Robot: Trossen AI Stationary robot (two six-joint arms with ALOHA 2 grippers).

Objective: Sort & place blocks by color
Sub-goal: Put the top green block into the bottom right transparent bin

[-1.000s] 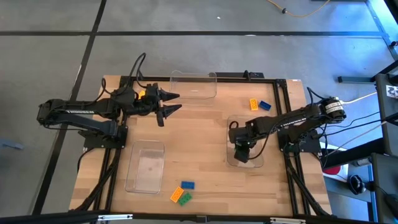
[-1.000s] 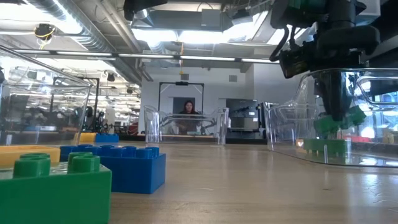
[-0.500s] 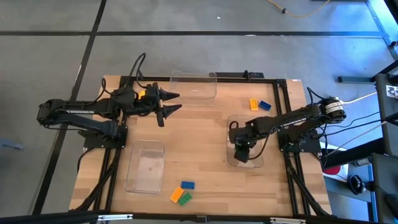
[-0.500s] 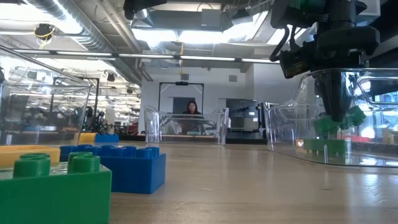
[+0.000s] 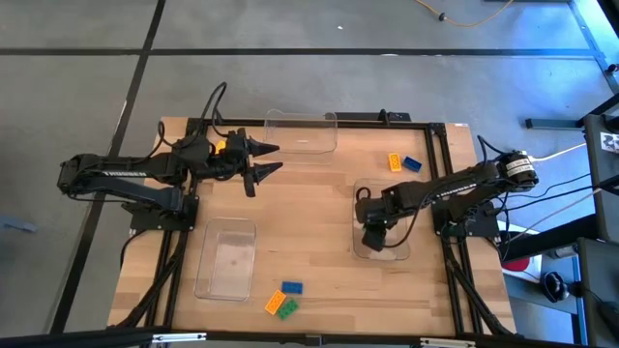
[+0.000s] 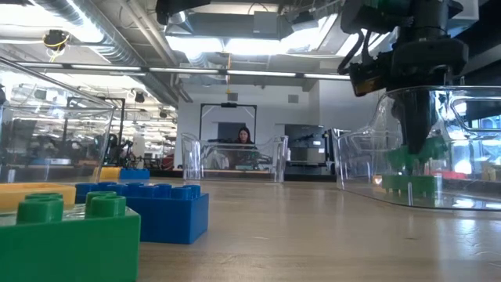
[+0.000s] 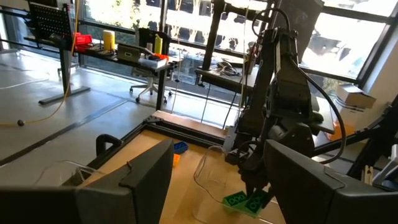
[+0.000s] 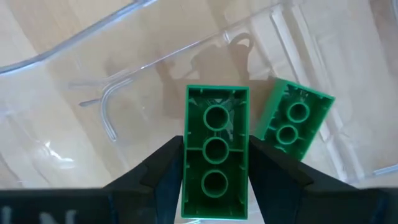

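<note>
My right gripper (image 5: 372, 240) points down into the clear tray (image 5: 401, 253) on the table's right side, shut on a green block (image 8: 216, 162). A second green block (image 8: 293, 121) lies flat on that tray's floor beside it. An orange block (image 5: 395, 162) and a blue block (image 5: 413, 164) lie on the table at the far right. A blue block (image 5: 291, 287), an orange one (image 5: 274, 303) and a green one (image 5: 287, 308) lie near the front edge. My left gripper (image 5: 274, 159) hangs open and level above the far left of the table, touching nothing. My right gripper pinches the green block's two long sides (image 8: 190, 163) between its two fingers (image 8: 163, 169). The fingers come from above, pointing down, and lie across the block. The block's hollow underside faces up. It hangs inside the tray (image 6: 415, 159), above the tray's floor.
A clear tray (image 5: 301, 133) stands at the far edge near my left gripper. Another clear tray (image 5: 227, 258) lies at the near left. Bare wood lies in the table's middle. A person shows in the room beyond the table.
My right gripper has turned a little over the right tray, and the green block in it now hangs closer to level than before.
</note>
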